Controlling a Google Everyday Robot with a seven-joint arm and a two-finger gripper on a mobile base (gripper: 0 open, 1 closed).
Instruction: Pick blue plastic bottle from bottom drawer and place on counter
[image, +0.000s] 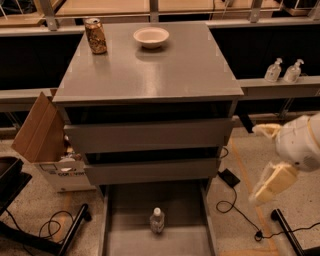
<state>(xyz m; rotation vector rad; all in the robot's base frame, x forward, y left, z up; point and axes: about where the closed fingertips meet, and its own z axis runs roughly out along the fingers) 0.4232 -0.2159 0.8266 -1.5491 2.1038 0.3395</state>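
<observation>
The blue plastic bottle (157, 220), clear with a white cap, stands upright on the floor of the pulled-out bottom drawer (125, 235), near its middle. The grey counter (160, 70) tops the cabinet above two drawers with broad front panels. My gripper (256, 164) hangs in the air to the right of the cabinet, at the height of the lower drawers and well apart from the bottle. Its two cream fingers (274, 182) are spread wide with nothing between them.
A brown dented can (95, 36) and a pale bowl (151, 36) stand at the back of the counter. Two pump dispensers (283, 70) sit on a ledge at the right. A cardboard box (42, 135) leans left of the cabinet. Cables (232, 202) lie on the floor.
</observation>
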